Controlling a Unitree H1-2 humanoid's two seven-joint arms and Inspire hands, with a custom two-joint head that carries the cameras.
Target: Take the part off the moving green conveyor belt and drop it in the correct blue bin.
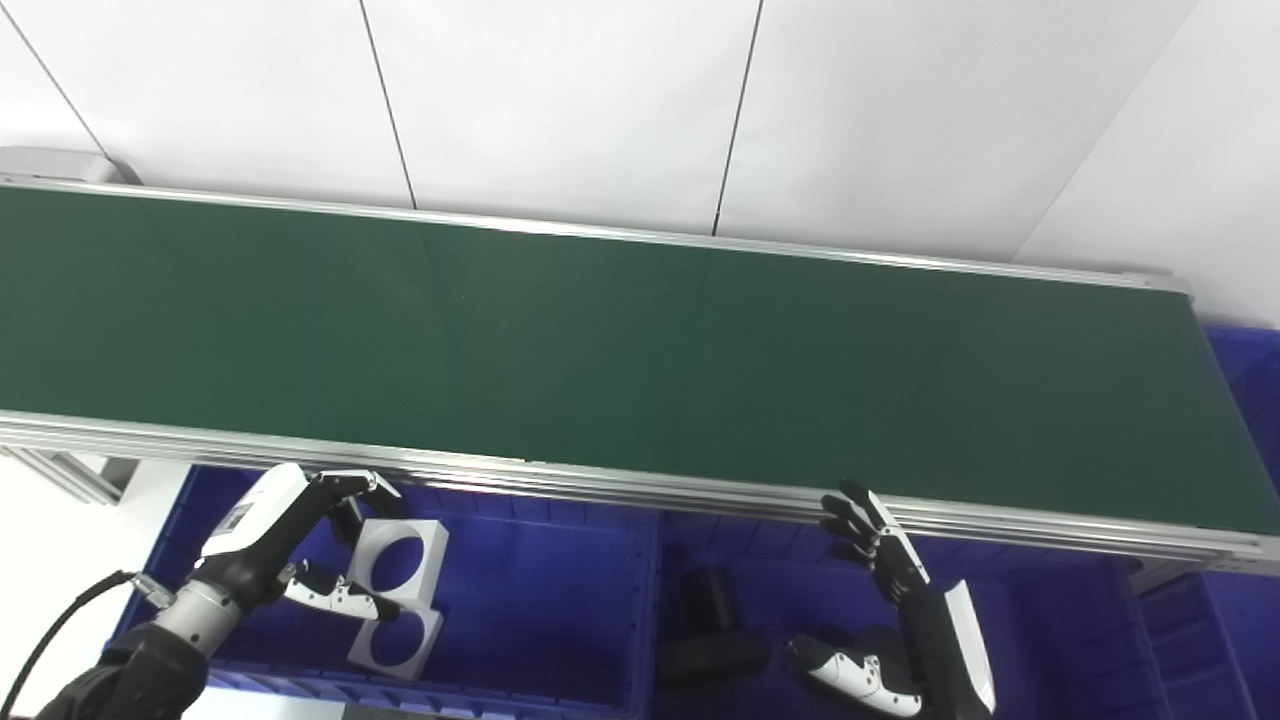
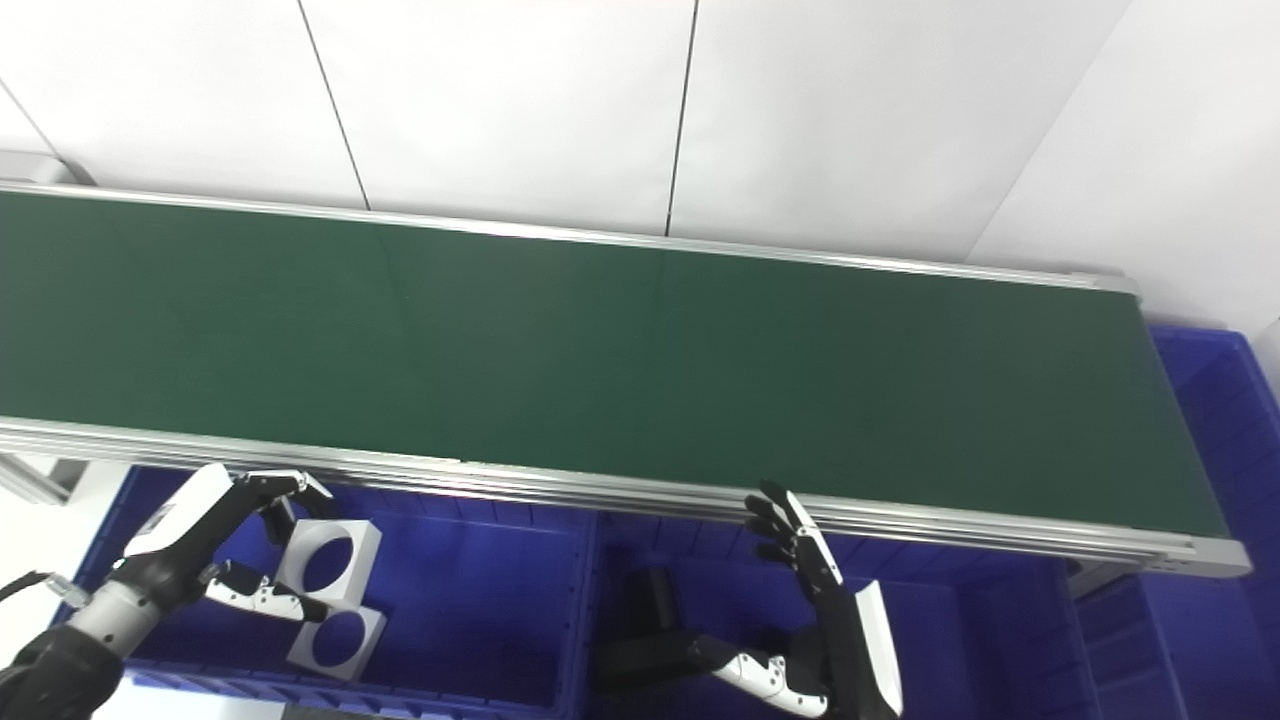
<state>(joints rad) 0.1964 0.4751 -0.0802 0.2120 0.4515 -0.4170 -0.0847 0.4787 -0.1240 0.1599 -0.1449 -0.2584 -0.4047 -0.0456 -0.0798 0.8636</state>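
No text, label, brand, number or sign can be read anywhere in either view. The only mark that might be one is a small dark patch on the white back of the left hand [image 1: 262, 512], at about eight o'clock in the picture, and it is too small and blurred to make out.
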